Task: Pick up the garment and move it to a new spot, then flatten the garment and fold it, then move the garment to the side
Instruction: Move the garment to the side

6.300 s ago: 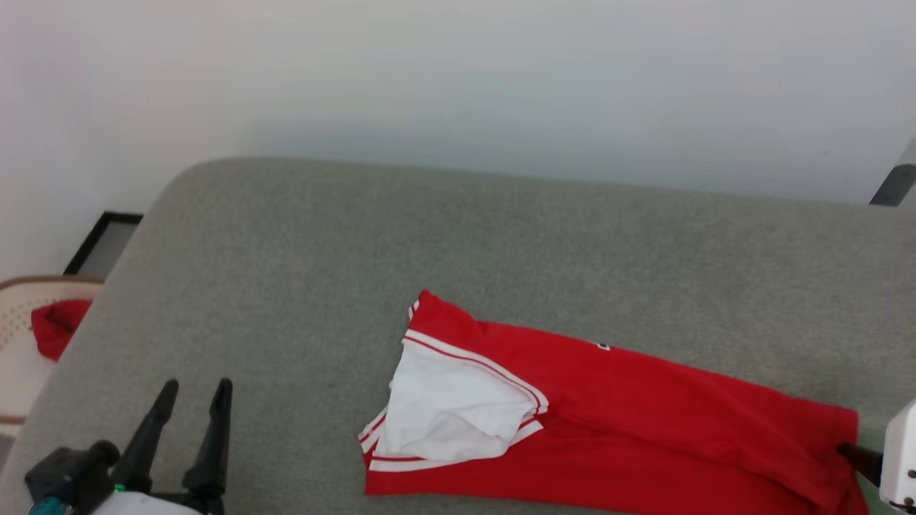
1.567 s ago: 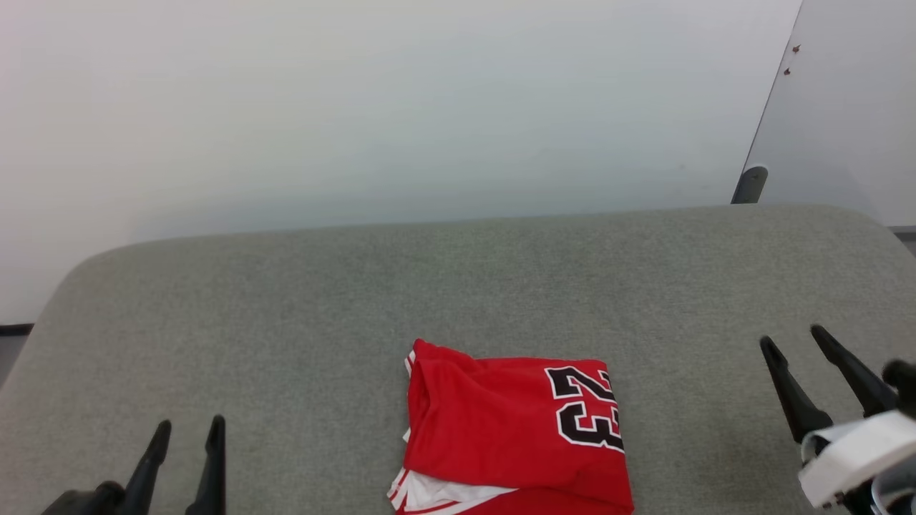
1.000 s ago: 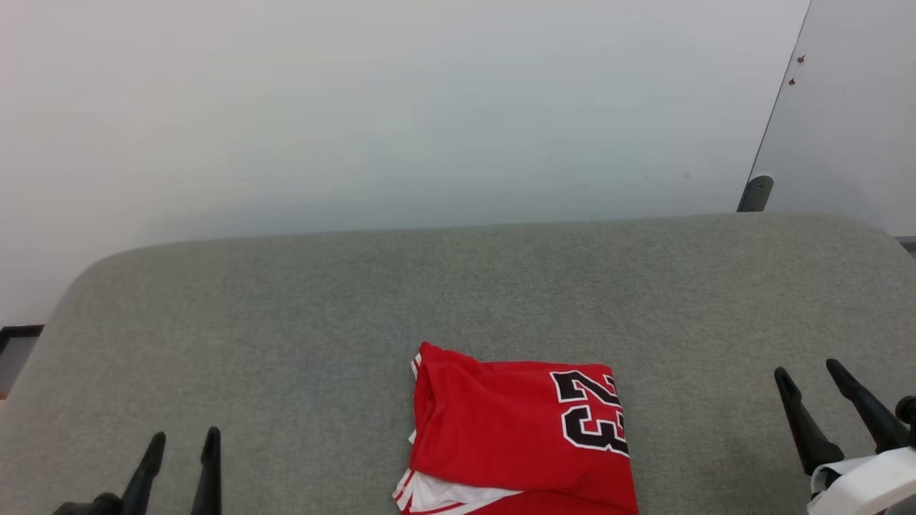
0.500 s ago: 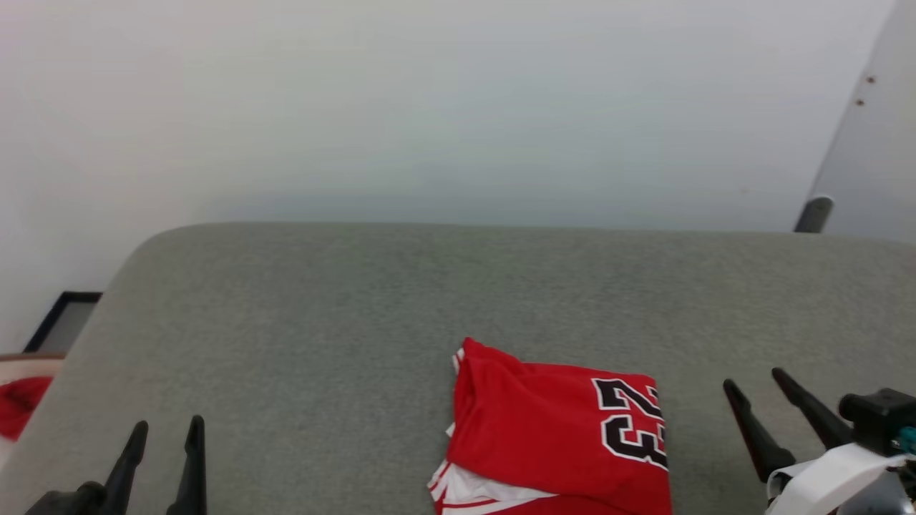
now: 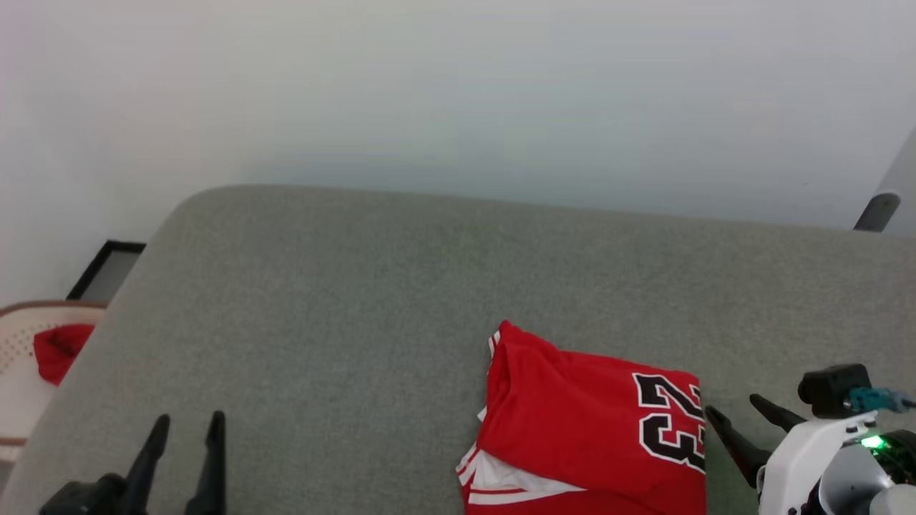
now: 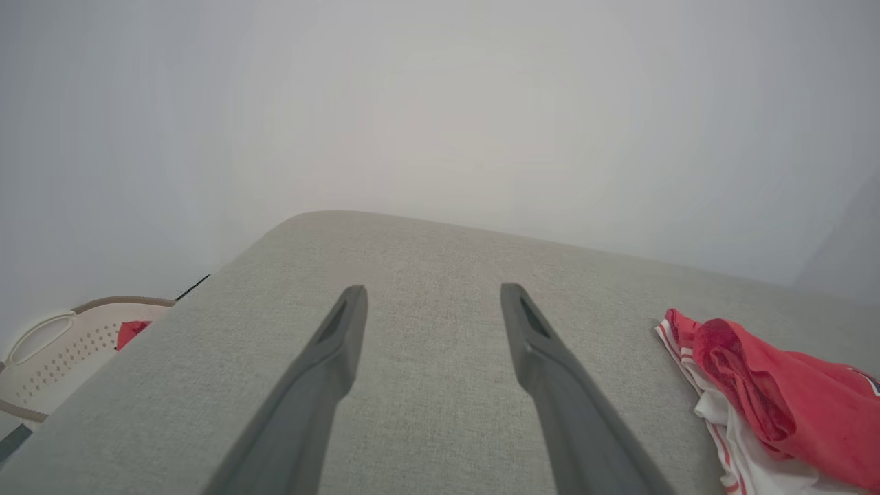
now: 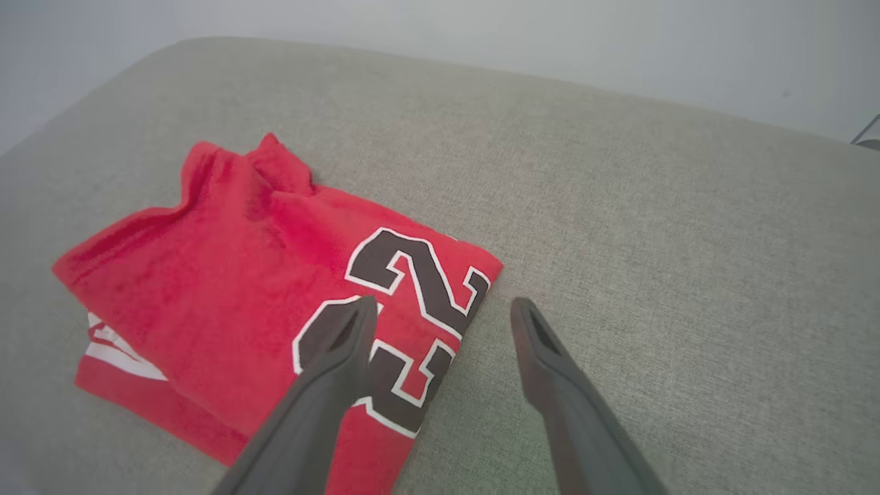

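Head view, garment (image 5: 587,422): you see it folded into a red block, black number 23 (image 5: 669,422) on top, lying on the grey fabric-covered counter (image 5: 358,300) and cut off by the bottom edge.
Head view, right gripper (image 5: 732,404): just right of the garment, jaws apart, nothing between them. You cannot tell whether the nearer tip touches the cloth.
Head view, left gripper (image 5: 189,417): well left of the garment, jaws apart and empty.
Head view, basket (image 5: 18,400): far left of the garment, off the counter, with a red cloth (image 5: 57,350) inside.
Left wrist view, left gripper (image 6: 433,289): your jaws stand wide over bare counter. The garment (image 6: 790,392) lies at that view's right, white striped trim under its red fold.
Right wrist view, right gripper (image 7: 445,302): jaws apart at the garment's (image 7: 227,275) edge, one finger over the number 23, the other over the counter beside it.
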Available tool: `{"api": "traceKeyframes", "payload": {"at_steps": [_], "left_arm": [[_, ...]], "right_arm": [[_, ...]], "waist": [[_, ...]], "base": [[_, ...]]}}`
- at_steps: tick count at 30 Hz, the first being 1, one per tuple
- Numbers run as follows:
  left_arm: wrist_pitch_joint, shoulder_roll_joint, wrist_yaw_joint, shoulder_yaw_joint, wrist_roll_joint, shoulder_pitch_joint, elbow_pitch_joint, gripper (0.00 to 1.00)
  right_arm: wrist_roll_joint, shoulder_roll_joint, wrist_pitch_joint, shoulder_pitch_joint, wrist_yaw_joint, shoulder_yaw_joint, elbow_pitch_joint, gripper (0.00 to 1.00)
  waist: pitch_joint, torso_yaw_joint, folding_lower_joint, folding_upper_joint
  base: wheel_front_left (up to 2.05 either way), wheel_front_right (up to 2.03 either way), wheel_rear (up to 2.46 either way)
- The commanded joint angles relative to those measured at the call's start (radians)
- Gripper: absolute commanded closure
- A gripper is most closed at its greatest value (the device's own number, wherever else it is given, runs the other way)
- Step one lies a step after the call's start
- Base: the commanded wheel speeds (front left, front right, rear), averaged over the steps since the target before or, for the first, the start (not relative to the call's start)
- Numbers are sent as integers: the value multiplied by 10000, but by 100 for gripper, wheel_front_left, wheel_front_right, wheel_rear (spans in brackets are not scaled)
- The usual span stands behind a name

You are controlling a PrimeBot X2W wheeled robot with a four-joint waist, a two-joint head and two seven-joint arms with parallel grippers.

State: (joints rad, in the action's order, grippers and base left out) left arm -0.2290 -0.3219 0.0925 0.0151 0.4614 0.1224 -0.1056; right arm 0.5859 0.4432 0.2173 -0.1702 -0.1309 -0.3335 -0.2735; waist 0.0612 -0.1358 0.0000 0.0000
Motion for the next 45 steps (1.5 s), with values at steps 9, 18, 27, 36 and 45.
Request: {"api": "traceKeyframes", "payload": {"at_steps": [9,18,27,36,45], "left_arm": [[-51,230,57,-408,1,-784,-126,0],[-206,383,173,-653,68,-1386,-525,0],[-292,483,220,-676,147,-1612,-763,0],[-339,500,255,-659,159,-1722,-928,0],[-357,413,302,-692,47,-1748,-883,0]], "right_arm": [[328,-57,2148,-527,4,311,-302,0],[378,-622,4090,-922,4,726,-709,0],[-201,-1046,5459,-1240,4,789,-1301,100],[-310,-891,5540,-1868,9,753,-1044,100],[-270,-121,5651,-2187,9,645,-288,100]], "waist": [[-1252,-415,0,0],[-1866,-696,0,0],[-2069,-787,0,0],[-2062,-654,0,0],[-1768,-176,0,0]], "base": [[0,0,0],[0,0,0],[0,0,0],[0,0,0],[0,0,0]]}}
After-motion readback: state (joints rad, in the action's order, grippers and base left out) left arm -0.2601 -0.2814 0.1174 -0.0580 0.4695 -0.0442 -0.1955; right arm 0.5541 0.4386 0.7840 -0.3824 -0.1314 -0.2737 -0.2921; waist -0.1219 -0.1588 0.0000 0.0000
